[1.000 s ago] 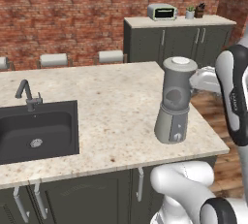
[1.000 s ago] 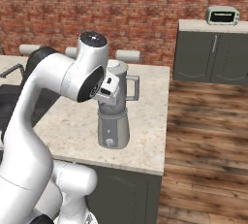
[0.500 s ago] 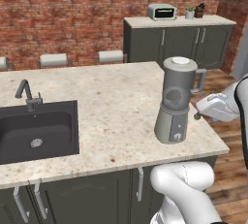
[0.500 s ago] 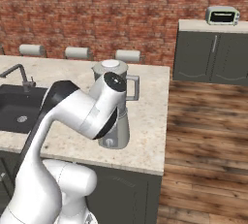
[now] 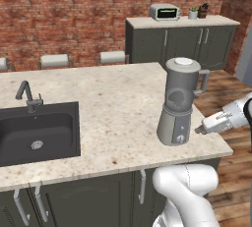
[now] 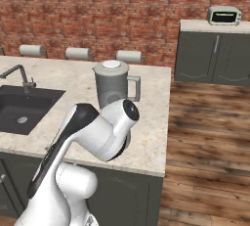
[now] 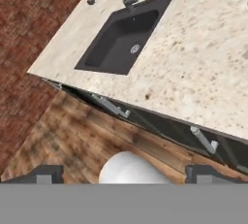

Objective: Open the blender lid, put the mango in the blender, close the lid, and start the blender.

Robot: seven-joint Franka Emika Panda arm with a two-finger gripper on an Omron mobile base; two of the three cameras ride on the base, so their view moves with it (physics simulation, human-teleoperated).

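Hand view: the gripper (image 7: 124,173) is held wide apart, with nothing grasped or touched. The blender (image 5: 179,101) is seen upright on the tabletop (image 5: 113,103), its lid (image 5: 183,62) seated and its handle turned rightward.

One blender (image 5: 178,104), one blender lid (image 5: 182,62), one sink (image 5: 37,132), one faucet (image 5: 27,96), one toaster oven (image 5: 165,12), three stools (image 5: 54,61).

So the arm's folded way down low: elbow bent hard in the right base view, forearm sticking out level on the right edge of the left base view. The claw (image 7: 124,174) has its dark fingertips (image 7: 46,173) spread wide apart, nothing between them.
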